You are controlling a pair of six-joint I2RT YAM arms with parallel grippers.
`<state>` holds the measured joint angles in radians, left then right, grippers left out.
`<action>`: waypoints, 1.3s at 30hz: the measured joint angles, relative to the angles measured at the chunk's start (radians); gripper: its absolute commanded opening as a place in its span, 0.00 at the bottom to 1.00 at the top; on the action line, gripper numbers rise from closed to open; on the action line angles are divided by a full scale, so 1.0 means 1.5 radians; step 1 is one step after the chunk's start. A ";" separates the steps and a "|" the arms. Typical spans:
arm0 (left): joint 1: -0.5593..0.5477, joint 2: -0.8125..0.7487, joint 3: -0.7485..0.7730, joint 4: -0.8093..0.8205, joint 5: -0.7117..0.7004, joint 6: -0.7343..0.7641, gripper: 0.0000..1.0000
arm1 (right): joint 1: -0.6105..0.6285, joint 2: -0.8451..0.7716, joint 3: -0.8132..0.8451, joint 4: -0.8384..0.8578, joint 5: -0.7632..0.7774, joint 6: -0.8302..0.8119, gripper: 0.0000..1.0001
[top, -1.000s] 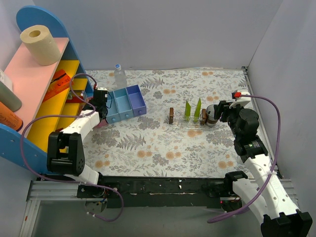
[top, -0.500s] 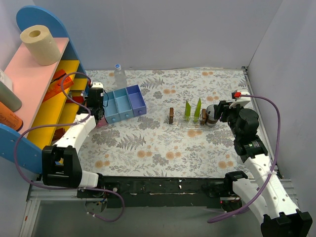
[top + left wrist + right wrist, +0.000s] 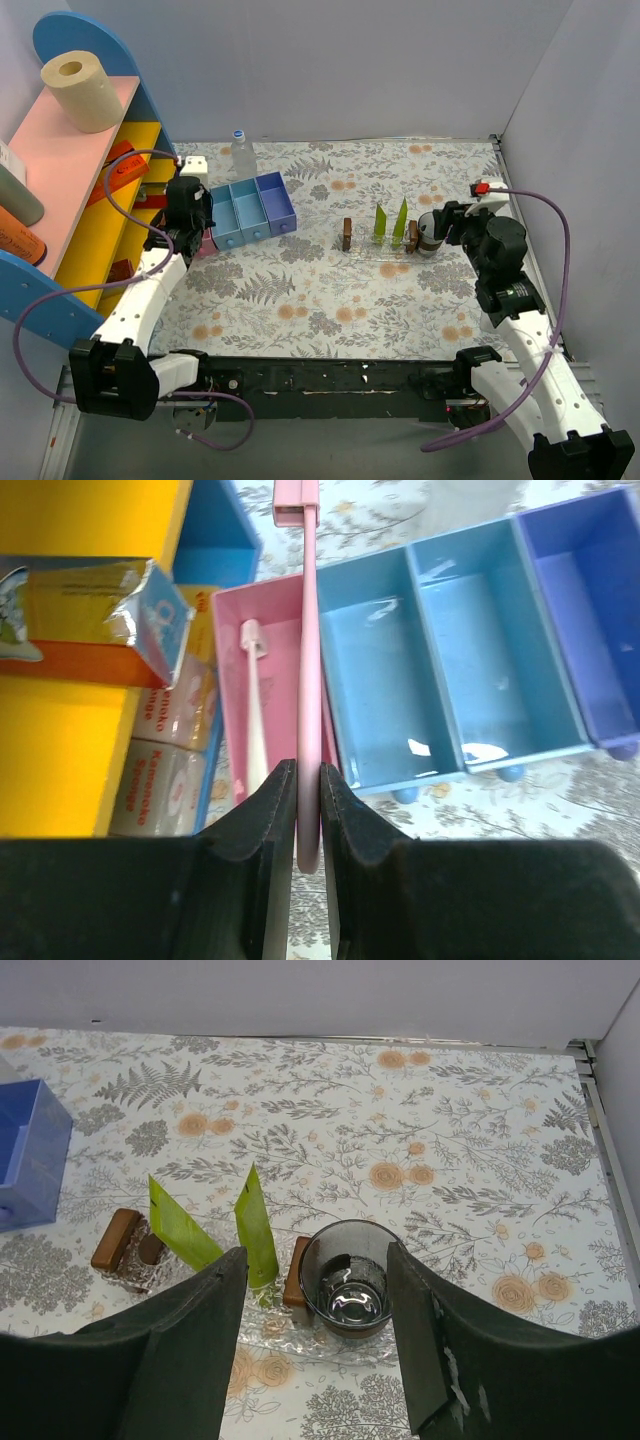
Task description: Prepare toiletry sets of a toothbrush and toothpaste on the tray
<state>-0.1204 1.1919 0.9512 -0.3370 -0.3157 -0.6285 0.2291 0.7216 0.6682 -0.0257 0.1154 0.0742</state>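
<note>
Has toothpaste tubes (image 3: 258,1222) on the tray (image 3: 285,1332) but lacks toothbrush (image 3: 308,660), pinched by left gripper (image 3: 303,770) well apart, right gripper (image 3: 315,1255) open.

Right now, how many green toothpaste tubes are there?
2. Both stand on the clear tray: one toothpaste tube beside the brown block, the other tube near the glass cup. More may be hidden.

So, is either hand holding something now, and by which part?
The left hand pinches the thin pink toothbrush near one end; the right hand is open, holding nothing.
</note>
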 measured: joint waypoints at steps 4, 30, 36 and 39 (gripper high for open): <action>-0.040 -0.030 -0.017 0.023 0.030 0.002 0.00 | 0.000 0.003 0.029 -0.024 -0.012 -0.003 0.66; -0.297 -0.188 -0.207 0.356 0.410 -0.052 0.00 | 0.000 0.307 0.337 -0.081 -0.529 0.146 0.70; -0.351 -0.202 -0.210 0.365 0.408 -0.050 0.00 | 0.006 0.371 0.369 -0.051 -0.585 0.223 0.68; -0.362 -0.201 -0.210 0.365 0.409 -0.050 0.00 | 0.014 0.379 0.369 -0.038 -0.600 0.246 0.68</action>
<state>-0.6628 0.8902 0.6365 0.2104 0.2977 -0.7029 0.2501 1.2903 1.2213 -0.0822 -0.7849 0.4431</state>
